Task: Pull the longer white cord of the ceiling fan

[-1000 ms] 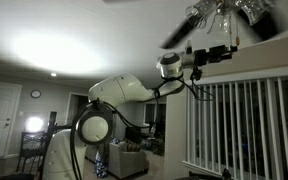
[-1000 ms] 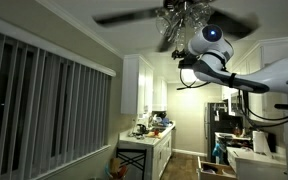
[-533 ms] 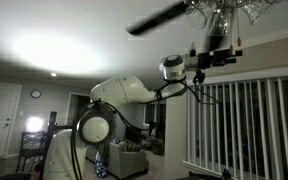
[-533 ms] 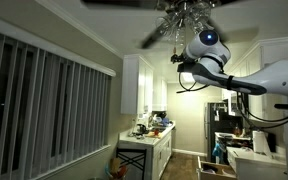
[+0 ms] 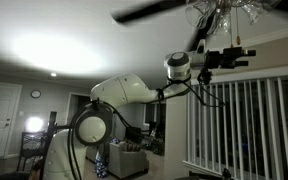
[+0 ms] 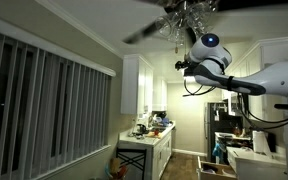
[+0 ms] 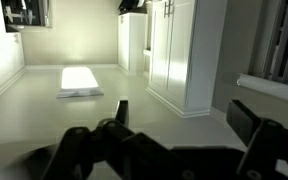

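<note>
Gripper (image 7: 180,108) jaws spread wide, nothing between them in wrist view. Ceiling fan (image 5: 224,12) sits at the ceiling, just above the gripper; blade (image 5: 149,12) blurred. Longer white cord too thin to make out.

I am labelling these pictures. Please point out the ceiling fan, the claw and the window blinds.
ceiling fan (image 5: 149,12), in an exterior view, on a dark blade.
claw (image 7: 181,115), wrist view, midway between its fingertips.
window blinds (image 6: 44,100), in an exterior view, on the slats.
</note>
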